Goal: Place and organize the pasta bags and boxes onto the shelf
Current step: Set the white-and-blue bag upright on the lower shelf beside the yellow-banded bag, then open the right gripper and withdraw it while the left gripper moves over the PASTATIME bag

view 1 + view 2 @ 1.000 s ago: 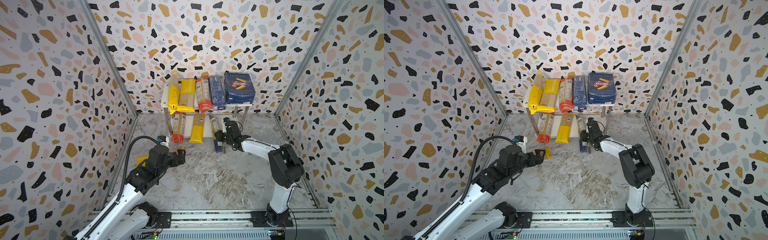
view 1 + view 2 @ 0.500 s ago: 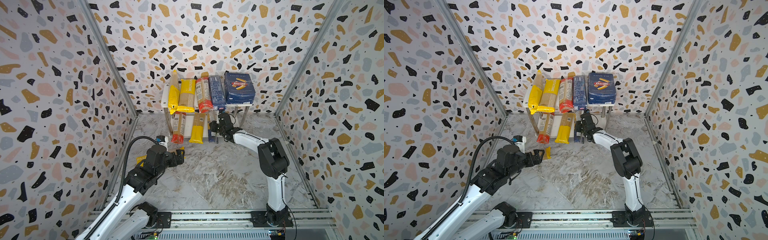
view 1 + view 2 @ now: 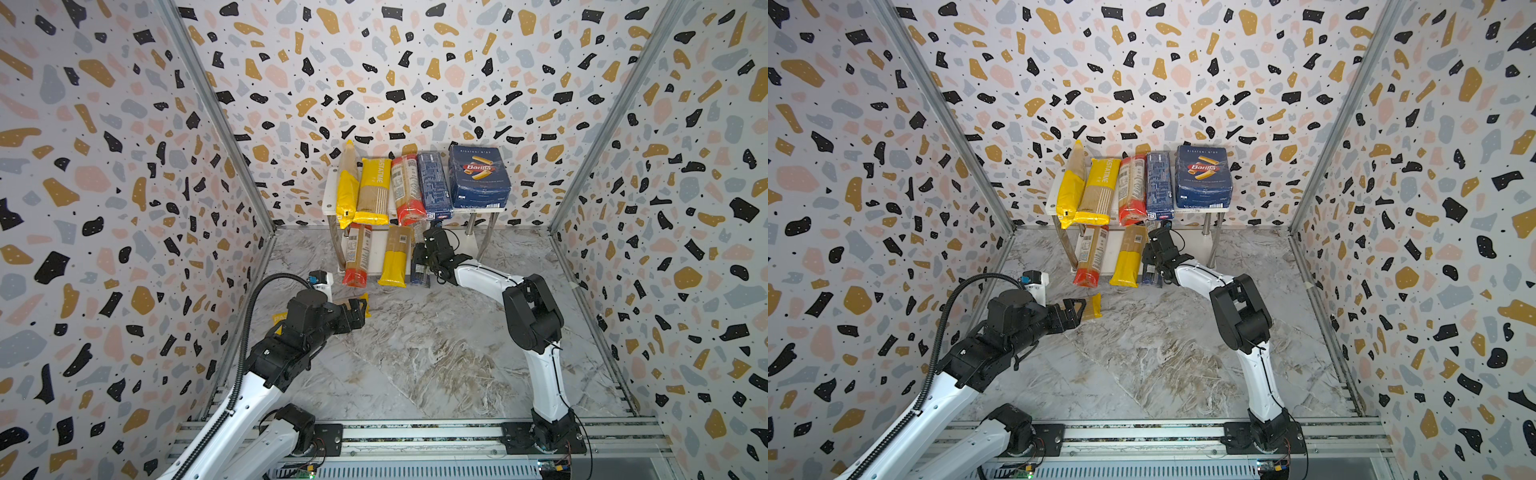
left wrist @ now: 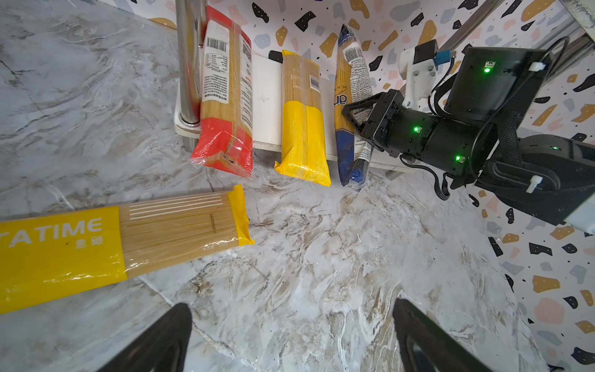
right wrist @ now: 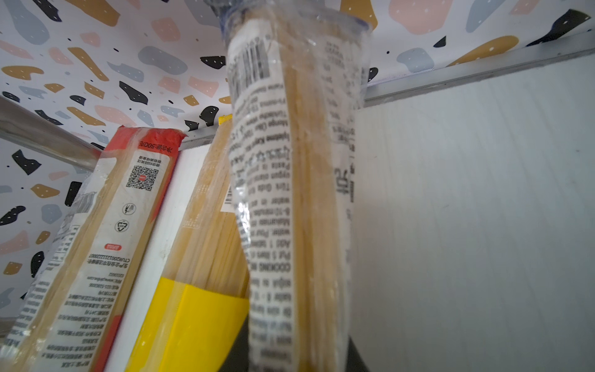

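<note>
Right hand [image 4: 352,116], clamped on clear blue-ended plastic spaghetti bag [image 4: 349,167], should let go of it, in place on white lower shelf board [image 4: 267,93]; left hand [image 4: 291,325] gapes empty.

FREE: middle of marbled surface [image 3: 415,365]; right part of white lower shelf board [image 5: 467,209] | BLOCKED: left part, three slim spaghetti bags [image 4: 302,128]; chrome shelf leg [image 4: 188,64]

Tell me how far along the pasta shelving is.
Done: five packs on the top board, two bags on the lower board. In hand: right pincer shut on the blue-ended bag there. Left: yellow PASTATIME bag on the floor by the open left pincer.
</note>
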Available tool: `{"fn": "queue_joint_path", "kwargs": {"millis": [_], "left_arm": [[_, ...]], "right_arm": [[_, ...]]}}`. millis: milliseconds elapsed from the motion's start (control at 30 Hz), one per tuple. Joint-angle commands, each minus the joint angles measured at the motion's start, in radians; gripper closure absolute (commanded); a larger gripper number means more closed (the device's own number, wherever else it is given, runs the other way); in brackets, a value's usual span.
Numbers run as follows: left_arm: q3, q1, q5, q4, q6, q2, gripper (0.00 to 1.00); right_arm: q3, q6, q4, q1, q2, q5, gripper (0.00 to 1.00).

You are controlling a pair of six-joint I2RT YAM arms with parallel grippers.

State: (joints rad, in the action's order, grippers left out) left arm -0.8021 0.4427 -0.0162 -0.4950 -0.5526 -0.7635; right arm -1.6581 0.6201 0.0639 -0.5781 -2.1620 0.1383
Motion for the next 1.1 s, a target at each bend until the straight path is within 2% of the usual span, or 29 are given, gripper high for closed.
{"fn": "queue_joint_path", "kwargs": {"millis": [0, 200, 533, 700, 867, 1067], "left_arm": [[0.003, -0.010, 0.009, 0.003, 0.022, 0.022, 0.03], [0.000, -0.013, 0.012, -0.005, 0.020, 0.035, 0.03], [0.002, -0.019, -0.005, -0.021, 0.021, 0.050, 0.03], [-0.005, -0.024, -0.023, -0.039, 0.032, 0.053, 0.03], [0.017, -0.033, -0.050, -0.066, 0.029, 0.059, 0.00], [0.077, -0.050, -0.074, -0.062, -0.005, 0.056, 0.00]], "right_arm": [[-0.081, 0.002, 0.066, -0.001, 0.041, 0.046, 0.71], [-0.081, 0.006, 0.036, 0.009, 0.031, 0.035, 0.47], [-0.022, 0.004, 0.036, 0.012, 0.078, 0.029, 0.45], [0.035, 0.019, 0.034, 0.011, 0.115, -0.018, 0.45], [0.262, 0.025, 0.110, -0.010, 0.265, -0.046, 0.42], [0.488, 0.000, 0.085, -0.077, 0.499, -0.020, 0.37]]}}
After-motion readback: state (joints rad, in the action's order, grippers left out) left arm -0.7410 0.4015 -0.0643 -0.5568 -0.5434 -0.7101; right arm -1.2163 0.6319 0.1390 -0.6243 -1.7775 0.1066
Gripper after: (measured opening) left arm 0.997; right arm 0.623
